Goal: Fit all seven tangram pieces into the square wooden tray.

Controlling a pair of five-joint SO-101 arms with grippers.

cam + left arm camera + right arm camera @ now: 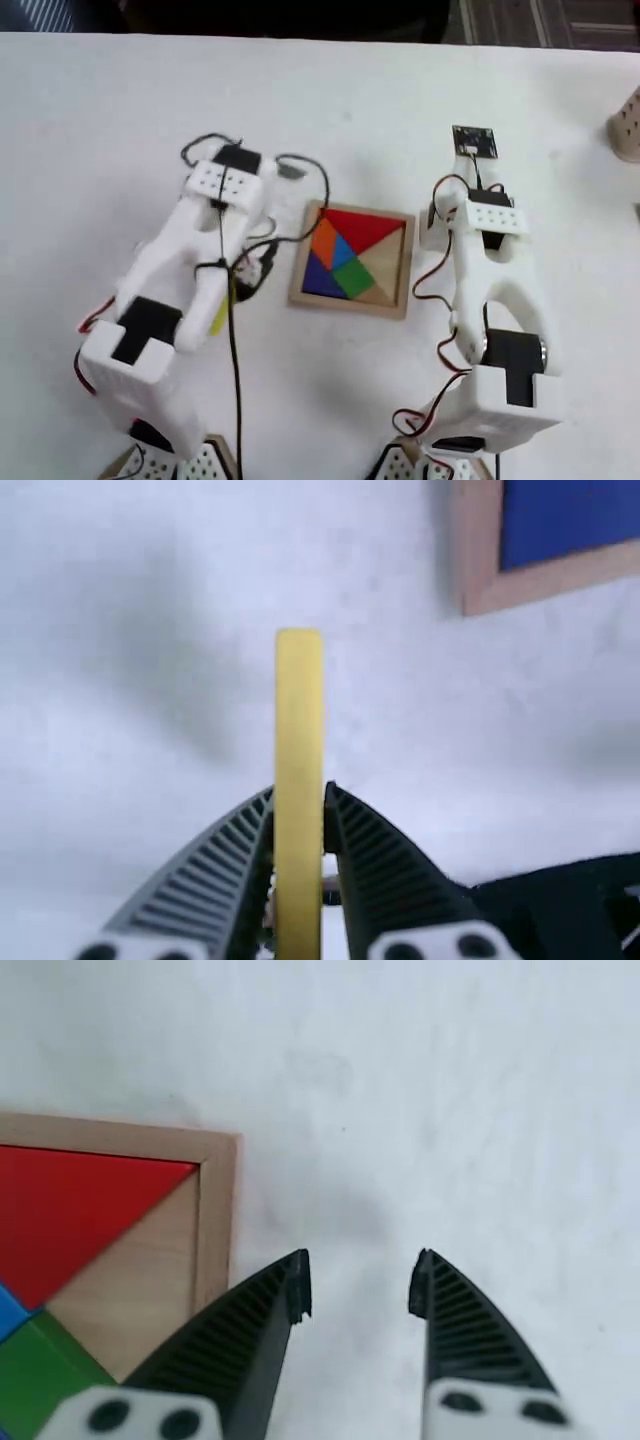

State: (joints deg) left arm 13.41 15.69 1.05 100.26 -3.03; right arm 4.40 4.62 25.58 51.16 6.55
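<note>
The left arm leans low over the worktop, the left pincer pinching one yellow piece edge-on, just left of the tray. The right arm stretches forward, the right pincer spread over the worktop beside the tray's right rim. Five pieces lie in the one tray: one red piece, one orange piece, one green piece, two blue pieces.

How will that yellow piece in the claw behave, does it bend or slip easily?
The yellow piece is probably stiff: it stands straight up from the left gripper with no sag. It looks thin, so it is likely light. Its smooth faces might slip, though the ribbed fingers pinching its flat sides should help the grip.
</note>
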